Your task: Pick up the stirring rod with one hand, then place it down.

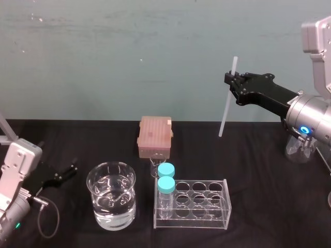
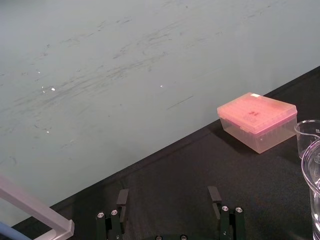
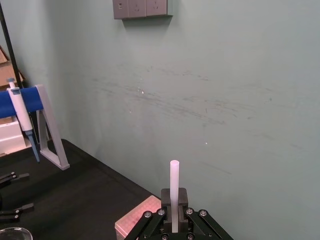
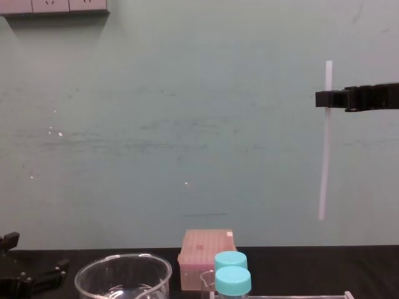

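Right gripper (image 1: 231,85) is up in the air on the right side, jaws clamped on the stirring rod (image 1: 225,113). The grip is high on the rod: a short stub pokes out above the jaws and most of its length hangs below them. It's close to upright, with the bottom end leaning a touch toward the middle of the table (image 1: 258,155), and that end isn't touching anything. The right wrist view shows the rod pinched right between the two pads with its top end sticking up past them.

Left gripper (image 2: 168,200) sits low at the near left corner, just above the black table. Its jaws are spread wide with nothing between them, and the two fingers (image 2: 122,199) stand well apart in the left wrist view. Out ahead of those jaws and off to one side is the pink box (image 2: 257,120), closed, back near the wall.

Well below the right jaws and over toward the left gripper, there's a glass beaker (image 1: 111,199) with water in it. Just beside that is a clear rack (image 1: 207,209) holding two blue-capped vials (image 1: 166,185) at the end nearest the beaker.
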